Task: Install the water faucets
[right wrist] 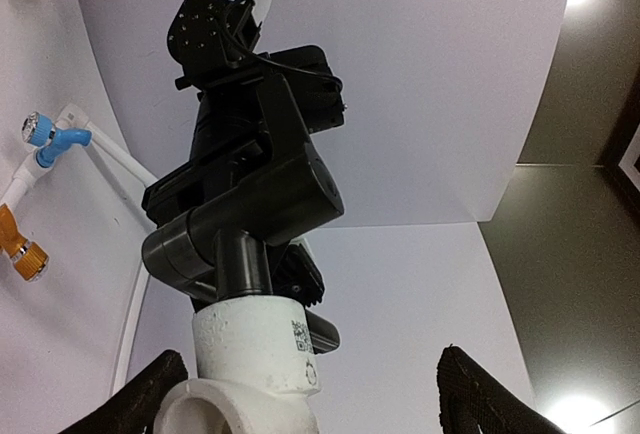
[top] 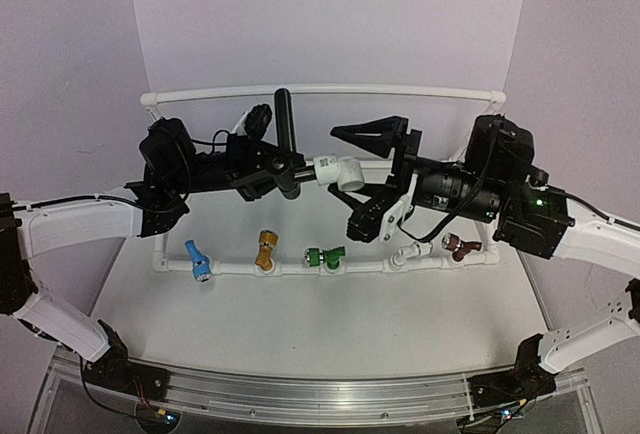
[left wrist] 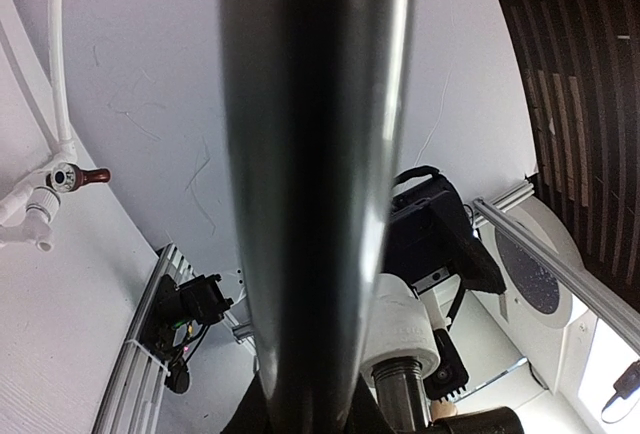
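While left hand [top: 262, 166] clamps faucet [top: 284, 124], right hand [top: 350, 181] spread wide around fitting [top: 332, 167].

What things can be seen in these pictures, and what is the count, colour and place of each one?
pipe frame: one, white, on the table
blue faucet: one, blue, front rail, far left
orange faucet: one, orange, front rail, second from left
green faucet: one, green, front rail, middle
white piece: one, white, front rail, right of green
dark red faucet: one, dark red, front rail, far right
black faucet: one, black, held above the frame
pipe fitting: one, white, on the black faucet's end
table: one, white, under everything
left end effector: one, black, shut on the black faucet
right end effector: one, black, open around the pipe fitting
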`<action>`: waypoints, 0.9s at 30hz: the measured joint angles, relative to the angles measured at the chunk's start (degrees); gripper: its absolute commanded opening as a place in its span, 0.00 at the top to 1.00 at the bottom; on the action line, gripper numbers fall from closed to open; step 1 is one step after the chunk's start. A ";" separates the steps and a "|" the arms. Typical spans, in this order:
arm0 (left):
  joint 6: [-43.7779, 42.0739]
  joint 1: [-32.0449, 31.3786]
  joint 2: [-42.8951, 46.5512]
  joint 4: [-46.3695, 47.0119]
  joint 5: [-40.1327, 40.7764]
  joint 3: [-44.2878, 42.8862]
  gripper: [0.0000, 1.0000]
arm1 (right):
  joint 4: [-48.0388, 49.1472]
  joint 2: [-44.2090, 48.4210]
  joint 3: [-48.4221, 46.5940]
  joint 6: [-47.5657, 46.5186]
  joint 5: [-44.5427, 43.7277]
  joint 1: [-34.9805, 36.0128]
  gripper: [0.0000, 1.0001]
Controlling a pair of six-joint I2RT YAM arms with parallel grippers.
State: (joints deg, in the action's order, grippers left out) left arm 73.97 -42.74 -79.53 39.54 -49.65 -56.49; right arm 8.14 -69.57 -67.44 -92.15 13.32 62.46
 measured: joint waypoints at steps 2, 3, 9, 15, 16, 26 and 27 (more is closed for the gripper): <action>-0.65 0.00 -0.02 -1.18 0.19 -0.02 1.00 | -0.02 -0.12 0.00 -0.24 0.27 0.02 0.19; -0.91 0.00 -0.02 -1.91 0.33 -0.02 1.00 | -0.19 -0.12 0.00 -0.32 0.30 0.06 0.18; -3.90 0.04 -0.02 -5.94 0.42 -0.19 1.00 | -2.22 -0.12 -0.04 -0.33 1.18 1.22 0.18; -7.62 -0.04 -0.34 -12.35 0.35 -0.36 1.00 | -2.23 -0.32 -3.25 3.30 1.20 2.15 0.18; -8.08 -0.05 -0.37 -13.11 0.34 -0.39 1.00 | -2.23 -0.45 -4.26 4.19 1.02 2.16 0.18; -10.10 -0.07 -0.35 -14.13 -1.15 -0.50 1.00 | -3.84 -2.03 -7.45 8.85 -2.83 2.14 0.16; -10.09 -0.07 -0.31 -14.13 -1.21 -0.50 1.00 | -4.38 -2.04 -7.47 9.33 -2.64 2.12 0.15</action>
State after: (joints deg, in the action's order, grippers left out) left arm 63.88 -42.81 -79.84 25.41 -50.86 -56.99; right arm 3.76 -71.61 -74.91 -82.82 10.68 64.58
